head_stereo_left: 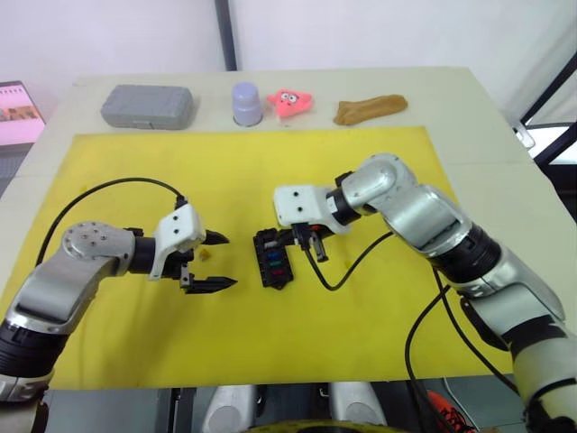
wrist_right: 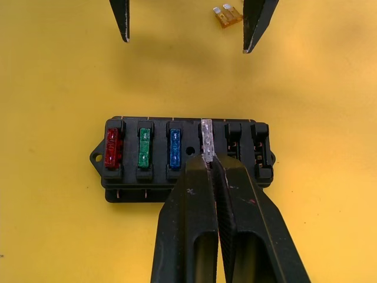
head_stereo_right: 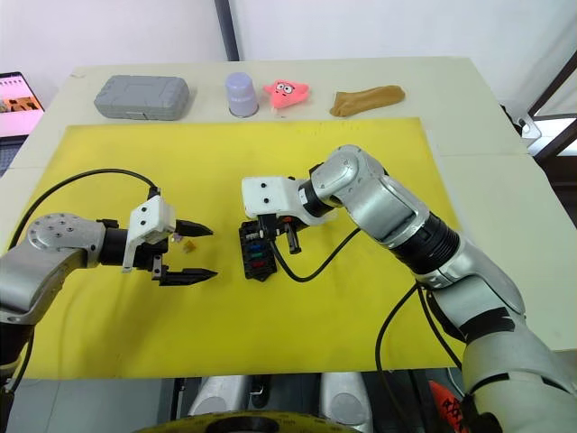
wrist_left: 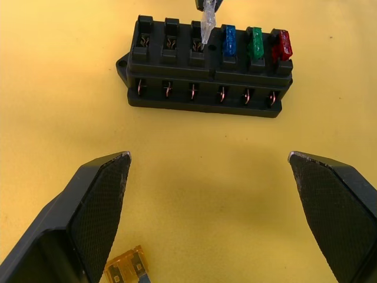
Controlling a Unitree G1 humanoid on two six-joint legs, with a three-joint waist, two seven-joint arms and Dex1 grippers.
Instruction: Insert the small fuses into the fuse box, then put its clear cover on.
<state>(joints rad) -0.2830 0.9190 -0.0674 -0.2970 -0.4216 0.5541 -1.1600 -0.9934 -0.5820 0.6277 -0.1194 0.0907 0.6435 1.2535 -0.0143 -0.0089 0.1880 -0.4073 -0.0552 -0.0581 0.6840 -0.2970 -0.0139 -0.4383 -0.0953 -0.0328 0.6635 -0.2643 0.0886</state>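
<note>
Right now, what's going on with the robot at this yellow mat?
The right claw is shut on a clear-grey fuse and holds it at the fourth slot of the black fuse box. Red, green and blue fuses already sit in their slots. The left claw is open beside an orange fuse lying on the mat.

Black fuse box (wrist_right: 182, 162); red (wrist_right: 112, 148), green (wrist_right: 144, 149), blue (wrist_right: 174, 148), clear (wrist_right: 207, 140) fuses; orange fuse (wrist_right: 227, 16); yellow mat (head_stereo_left: 361, 180).
</note>
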